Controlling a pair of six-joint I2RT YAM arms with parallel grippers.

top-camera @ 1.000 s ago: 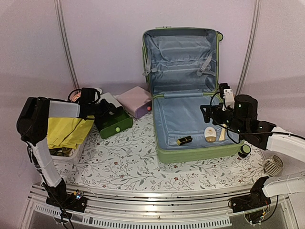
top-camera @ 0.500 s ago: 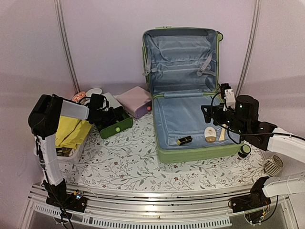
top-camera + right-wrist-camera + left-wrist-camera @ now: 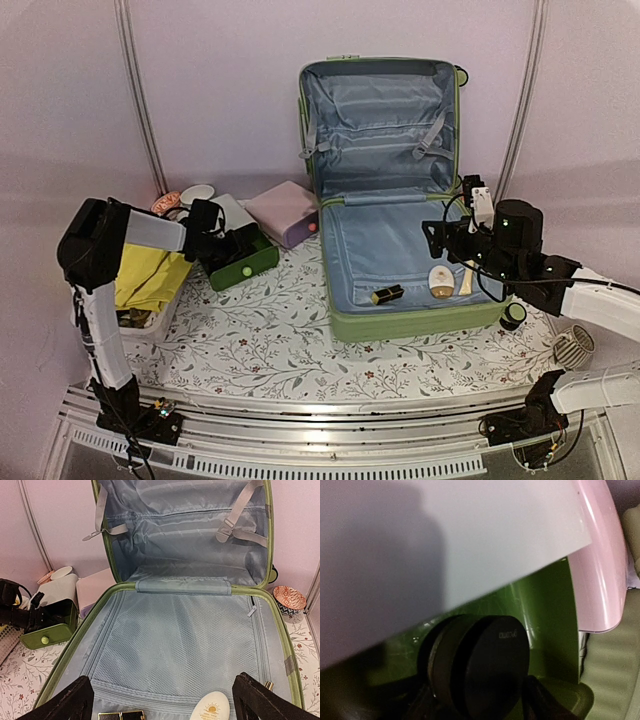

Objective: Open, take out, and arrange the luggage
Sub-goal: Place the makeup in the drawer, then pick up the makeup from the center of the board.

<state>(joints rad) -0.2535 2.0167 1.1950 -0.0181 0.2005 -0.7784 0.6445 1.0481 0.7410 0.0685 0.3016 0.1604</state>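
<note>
The luggage (image 3: 400,250) lies open, its lid upright against the back wall, with grey-blue lining and straps (image 3: 180,630). In its lower half lie a white oval sunscreen bottle (image 3: 440,281) (image 3: 212,709) and a black-and-gold case (image 3: 387,294) (image 3: 120,715). My right gripper (image 3: 455,240) (image 3: 160,705) hangs open and empty above the right part of that half. My left gripper (image 3: 232,245) (image 3: 480,700) is at the small white-and-green drawer box (image 3: 240,262). It is opening at a black round compact (image 3: 485,670) inside the green drawer (image 3: 545,615).
A pink box (image 3: 285,210) (image 3: 600,565) stands between the drawer box and the luggage. A white basket (image 3: 140,325) with yellow cloth sits far left. A beige vented round object (image 3: 573,347) and a patterned bowl (image 3: 288,598) lie to the right.
My left arm has moved down at the drawer box, carrying its gripper into the drawer. The right arm has barely moved.
</note>
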